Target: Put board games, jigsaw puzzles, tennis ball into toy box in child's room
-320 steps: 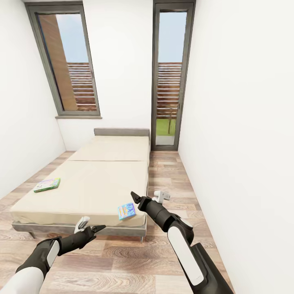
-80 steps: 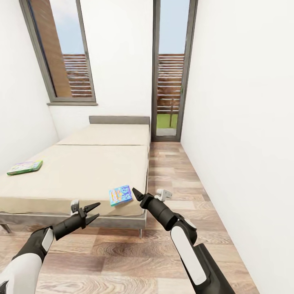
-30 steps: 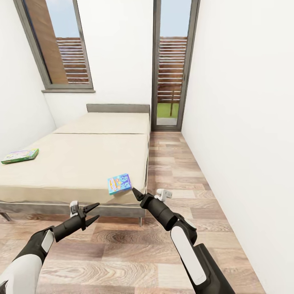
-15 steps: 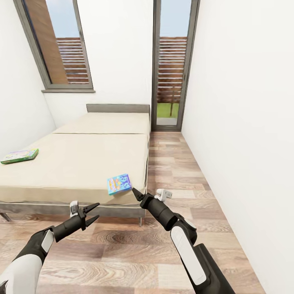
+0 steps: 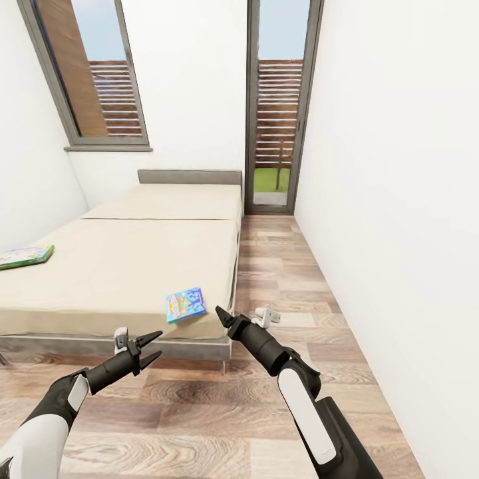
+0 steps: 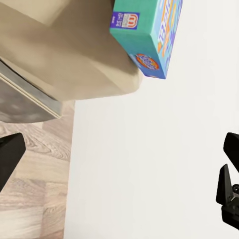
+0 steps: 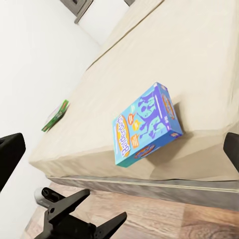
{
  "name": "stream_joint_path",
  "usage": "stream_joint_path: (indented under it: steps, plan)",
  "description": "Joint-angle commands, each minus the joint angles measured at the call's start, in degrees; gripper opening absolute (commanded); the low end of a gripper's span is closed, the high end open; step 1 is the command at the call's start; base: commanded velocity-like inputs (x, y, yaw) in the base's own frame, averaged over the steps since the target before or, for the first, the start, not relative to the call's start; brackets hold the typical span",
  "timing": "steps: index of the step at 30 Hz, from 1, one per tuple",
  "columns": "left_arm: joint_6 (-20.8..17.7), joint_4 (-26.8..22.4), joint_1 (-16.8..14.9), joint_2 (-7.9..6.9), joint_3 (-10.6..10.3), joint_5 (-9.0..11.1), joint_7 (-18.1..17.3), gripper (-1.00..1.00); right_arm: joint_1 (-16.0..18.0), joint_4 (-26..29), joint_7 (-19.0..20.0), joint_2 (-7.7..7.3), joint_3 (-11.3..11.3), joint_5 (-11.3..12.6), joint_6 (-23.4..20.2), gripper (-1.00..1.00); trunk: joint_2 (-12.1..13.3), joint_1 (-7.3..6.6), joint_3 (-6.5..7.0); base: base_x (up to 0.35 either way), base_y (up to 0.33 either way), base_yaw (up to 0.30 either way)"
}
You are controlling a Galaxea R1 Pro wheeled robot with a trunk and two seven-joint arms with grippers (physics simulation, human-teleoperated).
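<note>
The bed (image 5: 133,266) carries the green-edged board game (image 5: 25,256) at its far left edge and the small blue board game (image 5: 185,305) overhanging its near corner. Left tool (image 5: 148,346) and right tool (image 5: 221,315) both gape wide, empty, short of the bed.

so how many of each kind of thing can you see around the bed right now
Board games: 2, a blue one at the bed's near corner and a green-edged one at its far left edge.
Beds: 1.
Windows: 2, one behind the bed and a tall one to its right.
Total: 5.
</note>
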State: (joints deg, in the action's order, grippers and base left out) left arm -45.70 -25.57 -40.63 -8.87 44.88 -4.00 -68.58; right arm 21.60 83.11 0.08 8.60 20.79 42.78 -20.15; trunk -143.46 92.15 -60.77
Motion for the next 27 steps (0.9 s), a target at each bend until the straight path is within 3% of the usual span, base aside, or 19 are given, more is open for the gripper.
stream_joint_path:
  steps: [1,14,27]
  plan:
    - [-0.54,0.0,-0.07,0.04,0.38,-0.44,-0.33,1.0,0.02,0.04,0.01,0.02,-0.05,0.28,-0.24,1.0,-0.02,-0.01,-0.05,0.011,-0.007,0.0]
    - [-0.42,0.0,-0.07,0.23,0.38,-0.48,-0.29,1.0,0.02,0.04,0.01,0.02,-0.05,0.28,-0.24,1.0,-0.02,-0.01,-0.05,0.137,-0.103,0.0]
    - [-0.43,0.0,-0.07,0.47,0.38,-0.48,-0.26,1.0,0.02,0.04,0.01,0.02,-0.05,0.28,-0.24,1.0,-0.02,-0.01,-0.05,0.021,-0.016,0.0]
